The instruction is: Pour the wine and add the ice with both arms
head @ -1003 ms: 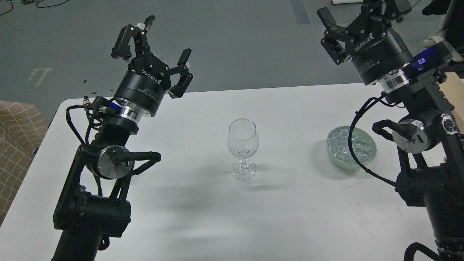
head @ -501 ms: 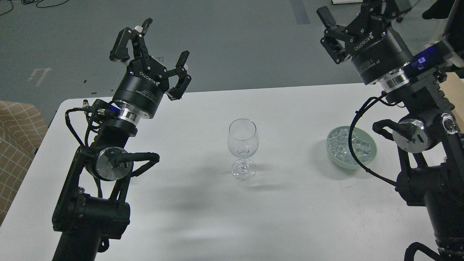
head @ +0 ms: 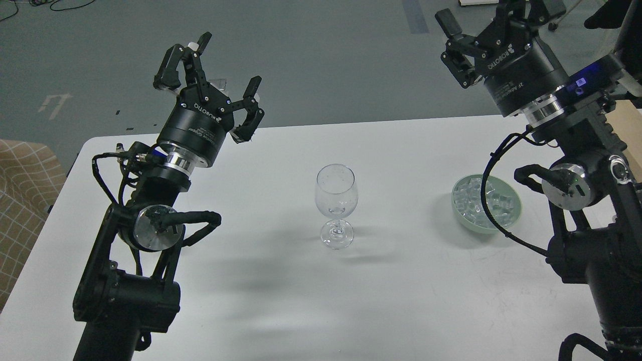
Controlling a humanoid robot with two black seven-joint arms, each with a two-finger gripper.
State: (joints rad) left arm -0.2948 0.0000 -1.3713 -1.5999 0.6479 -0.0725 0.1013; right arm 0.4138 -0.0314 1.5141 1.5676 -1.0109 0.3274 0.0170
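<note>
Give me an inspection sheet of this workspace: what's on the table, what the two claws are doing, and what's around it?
Surface: white table, bare apart from the items below.
Job's things: empty wine glass upright at centre; ice heaped in a pale green bowl to its right. No wine bottle seen.
Clutter: nothing seen.
Claws: left claw open, raised, empty; right claw raised, partly cut off at the frame top, state unclear.
Cables: black cable from the right arm hangs across the bowl.
Surroundings: grey floor; checked beige fabric at left.
</note>
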